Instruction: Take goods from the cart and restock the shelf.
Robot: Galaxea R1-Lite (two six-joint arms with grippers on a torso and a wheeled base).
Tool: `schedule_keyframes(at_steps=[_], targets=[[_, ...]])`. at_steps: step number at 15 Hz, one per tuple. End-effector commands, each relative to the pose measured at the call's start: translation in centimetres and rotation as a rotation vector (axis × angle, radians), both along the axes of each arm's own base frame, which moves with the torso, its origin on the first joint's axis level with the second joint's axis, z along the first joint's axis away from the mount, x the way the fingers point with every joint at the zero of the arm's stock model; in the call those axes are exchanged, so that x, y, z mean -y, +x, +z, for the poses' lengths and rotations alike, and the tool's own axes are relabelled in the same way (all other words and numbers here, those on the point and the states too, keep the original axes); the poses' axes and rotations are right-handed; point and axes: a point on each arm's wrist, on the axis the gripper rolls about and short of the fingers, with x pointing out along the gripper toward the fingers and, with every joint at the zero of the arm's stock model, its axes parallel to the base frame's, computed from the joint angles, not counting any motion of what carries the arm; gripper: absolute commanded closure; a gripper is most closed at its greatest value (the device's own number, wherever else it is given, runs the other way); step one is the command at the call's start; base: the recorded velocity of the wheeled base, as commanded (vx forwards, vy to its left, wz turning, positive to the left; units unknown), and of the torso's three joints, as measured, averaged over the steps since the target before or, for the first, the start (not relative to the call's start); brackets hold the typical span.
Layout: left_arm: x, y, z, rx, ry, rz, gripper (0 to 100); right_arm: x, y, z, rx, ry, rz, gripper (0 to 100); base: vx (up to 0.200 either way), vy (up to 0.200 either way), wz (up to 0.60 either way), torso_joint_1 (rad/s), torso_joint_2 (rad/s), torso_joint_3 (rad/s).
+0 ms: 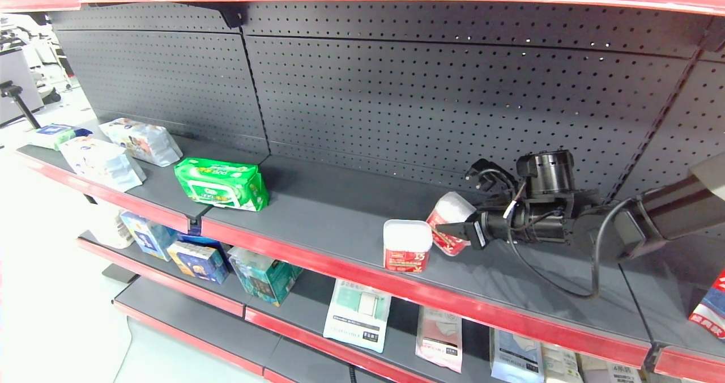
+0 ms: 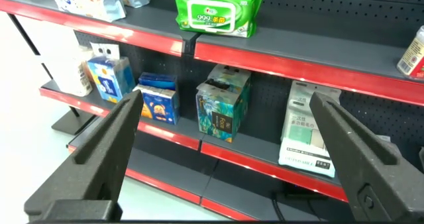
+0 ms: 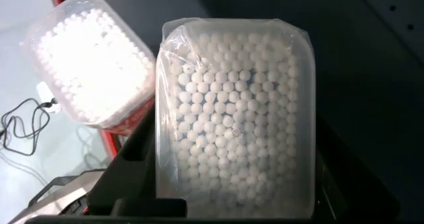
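Swab box (image 3: pixel 235 118), clear rounded plastic

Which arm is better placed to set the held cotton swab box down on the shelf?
Right. The right gripper is shut on the cotton swab box, tilted over the shelf beside a standing box. The left gripper is open and empty, facing the lower shelves.

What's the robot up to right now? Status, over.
Right tool shut on tilted swab box at the shelf. Left tool open, empty, facing lower shelves. Second swab box stands close beside the held one.
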Motion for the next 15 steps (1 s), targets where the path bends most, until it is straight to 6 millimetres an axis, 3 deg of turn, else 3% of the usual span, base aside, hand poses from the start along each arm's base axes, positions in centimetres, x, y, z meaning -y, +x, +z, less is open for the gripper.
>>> schedule_keyframes(at_steps=[1, 15], targets=[[0.0, 0.0, 0.0, 0.001, 0.0, 0.0, 0, -0.1, -0.3, 0.2, 0.002, 0.001, 0.004, 100, 0.0, 0.0, 0.0, 0.0, 0.0, 0.0], [0.0, 0.0, 0.0, 0.001, -0.001, 0.0, 0, -0.8, -2.3, 0.5, -0.028, 0.013, 0.024, 100, 0.0, 0.0, 0.0, 0.0, 0.0, 0.0]])
